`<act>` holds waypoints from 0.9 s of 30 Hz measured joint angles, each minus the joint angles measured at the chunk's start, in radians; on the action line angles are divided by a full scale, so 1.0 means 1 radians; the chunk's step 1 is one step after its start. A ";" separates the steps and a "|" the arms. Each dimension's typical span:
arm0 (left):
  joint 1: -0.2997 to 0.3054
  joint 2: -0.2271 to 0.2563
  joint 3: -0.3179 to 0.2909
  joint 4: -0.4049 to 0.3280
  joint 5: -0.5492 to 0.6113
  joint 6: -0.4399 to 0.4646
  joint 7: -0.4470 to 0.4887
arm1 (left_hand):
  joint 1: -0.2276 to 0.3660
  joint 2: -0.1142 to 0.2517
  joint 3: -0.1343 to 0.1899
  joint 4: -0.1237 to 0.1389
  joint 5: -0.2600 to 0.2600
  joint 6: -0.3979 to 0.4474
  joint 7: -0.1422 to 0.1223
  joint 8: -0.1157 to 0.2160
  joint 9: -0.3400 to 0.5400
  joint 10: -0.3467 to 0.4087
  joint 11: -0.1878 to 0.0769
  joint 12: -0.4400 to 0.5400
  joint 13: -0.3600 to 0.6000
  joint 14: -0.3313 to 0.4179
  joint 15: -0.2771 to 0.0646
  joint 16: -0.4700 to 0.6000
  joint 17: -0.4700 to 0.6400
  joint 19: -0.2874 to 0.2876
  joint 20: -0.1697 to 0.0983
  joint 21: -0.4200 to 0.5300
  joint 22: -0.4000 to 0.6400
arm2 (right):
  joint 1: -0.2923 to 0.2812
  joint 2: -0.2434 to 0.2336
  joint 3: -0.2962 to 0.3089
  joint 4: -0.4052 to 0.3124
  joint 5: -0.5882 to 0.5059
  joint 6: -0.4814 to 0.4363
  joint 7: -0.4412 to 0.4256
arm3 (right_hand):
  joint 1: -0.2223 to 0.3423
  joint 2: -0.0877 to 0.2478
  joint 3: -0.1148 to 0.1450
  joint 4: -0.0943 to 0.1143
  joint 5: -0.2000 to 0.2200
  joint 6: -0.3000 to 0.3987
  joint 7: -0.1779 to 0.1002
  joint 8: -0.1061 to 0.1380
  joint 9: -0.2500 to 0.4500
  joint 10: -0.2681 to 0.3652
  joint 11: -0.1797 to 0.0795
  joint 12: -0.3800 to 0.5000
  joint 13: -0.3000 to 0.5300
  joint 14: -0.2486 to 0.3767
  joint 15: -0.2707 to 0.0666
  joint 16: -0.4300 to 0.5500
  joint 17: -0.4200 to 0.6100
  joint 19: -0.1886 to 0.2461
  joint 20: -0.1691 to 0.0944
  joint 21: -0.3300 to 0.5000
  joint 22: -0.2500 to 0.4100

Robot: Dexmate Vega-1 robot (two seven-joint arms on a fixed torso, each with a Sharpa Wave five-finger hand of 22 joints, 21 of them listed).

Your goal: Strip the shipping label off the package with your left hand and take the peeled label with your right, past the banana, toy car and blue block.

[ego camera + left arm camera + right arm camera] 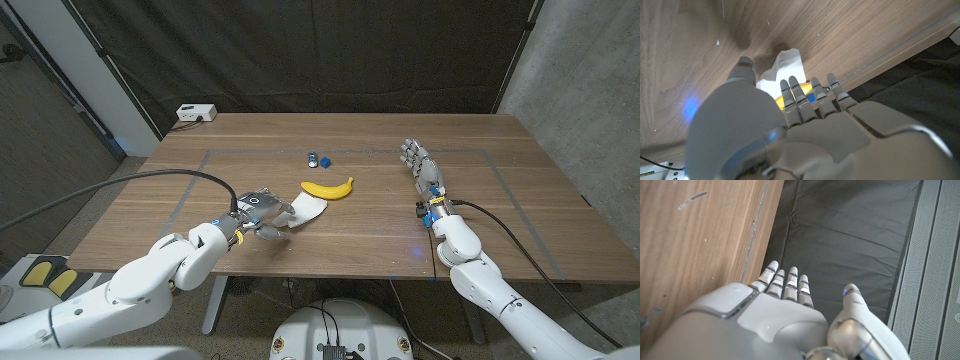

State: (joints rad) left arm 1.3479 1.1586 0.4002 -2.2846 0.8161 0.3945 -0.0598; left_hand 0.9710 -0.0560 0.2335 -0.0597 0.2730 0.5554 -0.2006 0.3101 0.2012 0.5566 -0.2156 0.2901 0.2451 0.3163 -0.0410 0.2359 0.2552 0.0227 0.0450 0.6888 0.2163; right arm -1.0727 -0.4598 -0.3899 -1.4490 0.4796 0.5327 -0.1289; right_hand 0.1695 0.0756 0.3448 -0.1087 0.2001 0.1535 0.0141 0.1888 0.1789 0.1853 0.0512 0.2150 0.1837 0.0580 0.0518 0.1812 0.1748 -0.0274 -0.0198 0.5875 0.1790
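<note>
Fingers of the left hand (262, 213) curl down over the near end of the white package (308, 209), near the front edge of the wooden table (520, 200); in the left wrist view the fingers (805, 97) reach past the crumpled white package (785, 67), but whether they actually pinch the label cannot be told. The package lies left of centre, its far corner just beside the banana (328, 188). The banana lies crosswise in the middle of the table, a strip of its yellow showing between the fingers in the left wrist view (795, 95). Farther back, close together, sit the small toy car (313, 158) and, right of it, the blue block (325, 160). Well apart on the right side, the right hand (424, 168) is stretched toward the far edge, fingers straight and side by side, holding nothing; the right wrist view shows its fingers (785, 285) extended with the thumb apart.
</note>
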 measured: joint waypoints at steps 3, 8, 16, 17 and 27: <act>-0.009 -0.010 0.011 0.023 0.004 -0.020 0.029 | 0.046 0.028 0.019 -0.019 -0.018 0.053 -0.014 0.015 -0.005 0.057 -0.002 -0.005 -0.012 0.035 0.000 0.008 -0.009 0.018 -0.004 0.012 -0.003 | 0.000 0.001 0.001 0.004 0.002 0.002 0.000 | 0.000 0.000 -0.002 0.002 0.000 0.000 0.000 0.000 0.000 0.000 0.000 0.000 0.000 0.000 0.000 0.000 0.000 0.000 0.000 0.000 0.000; -0.024 -0.034 0.031 0.068 0.013 -0.053 0.105 | 0.063 0.034 0.026 -0.026 -0.031 0.062 -0.016 0.016 -0.006 0.071 -0.002 -0.017 -0.021 0.040 -0.002 0.008 -0.014 0.026 -0.003 0.018 -0.007 | 0.000 0.002 0.002 0.009 0.004 0.005 0.000 | -0.004 0.004 -0.004 0.004 0.000 0.000 0.000 0.000 0.000 0.000 0.000 0.000 0.000 0.000 0.000 0.000 0.000 0.004 0.004 0.000 0.000; -0.052 -0.075 0.067 0.134 0.022 -0.107 0.211 | 0.067 0.030 0.026 -0.026 -0.052 0.084 -0.002 0.015 -0.006 0.085 0.001 -0.028 -0.027 0.061 -0.002 0.012 -0.019 0.042 -0.006 0.027 -0.013 | -0.003 0.001 0.006 0.010 0.002 0.006 -0.006 | -0.004 0.004 -0.004 0.004 0.000 0.000 0.000 0.000 0.000 0.000 0.000 0.000 0.000 0.000 0.000 0.000 0.000 0.004 0.004 0.000 0.000; -0.057 -0.081 0.072 0.141 0.022 -0.109 0.213 | 0.070 0.033 0.026 -0.026 -0.052 0.100 -0.002 0.018 -0.006 0.098 -0.001 -0.028 -0.027 0.067 -0.001 0.015 -0.019 0.042 -0.006 0.027 -0.013 | -0.004 0.001 0.006 0.010 0.002 0.006 -0.006 | -0.004 0.004 -0.004 0.004 0.000 0.000 0.000 0.000 0.000 0.000 0.000 0.000 0.000 0.000 0.000 0.000 0.000 0.004 0.004 0.000 0.000; -0.079 -0.130 0.109 0.203 0.013 -0.157 0.283 | 0.240 0.116 0.113 -0.099 -0.095 0.542 0.058 0.164 -0.013 0.502 0.017 0.059 0.014 0.327 -0.017 0.073 -0.024 0.139 -0.052 0.094 -0.017 | -0.014 -0.004 0.010 -0.003 -0.009 0.006 -0.020 | -0.004 0.004 -0.004 0.004 0.000 0.000 0.000 0.000 0.000 0.000 0.000 0.000 0.000 0.000 0.000 0.000 0.000 0.004 0.004 -0.008 0.000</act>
State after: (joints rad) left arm 1.2685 1.0286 0.5095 -2.0812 0.8291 0.2376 0.2236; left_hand 1.2106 0.0596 0.3469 -0.1589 0.1775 1.0971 -0.1428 0.4740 0.1877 1.0585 -0.1986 0.3489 0.2592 0.6435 -0.0582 0.3085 0.2313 0.1614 -0.0074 0.7823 0.1997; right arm -1.0867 -0.4643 -0.3799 -1.4524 0.4707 0.5388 -0.1491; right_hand 0.1656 0.0797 0.3407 -0.1046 0.2001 0.1535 0.0142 0.1888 0.1789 0.1852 0.0512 0.2150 0.1837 0.0580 0.0518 0.1812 0.1746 -0.0237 -0.0160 0.5800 0.1790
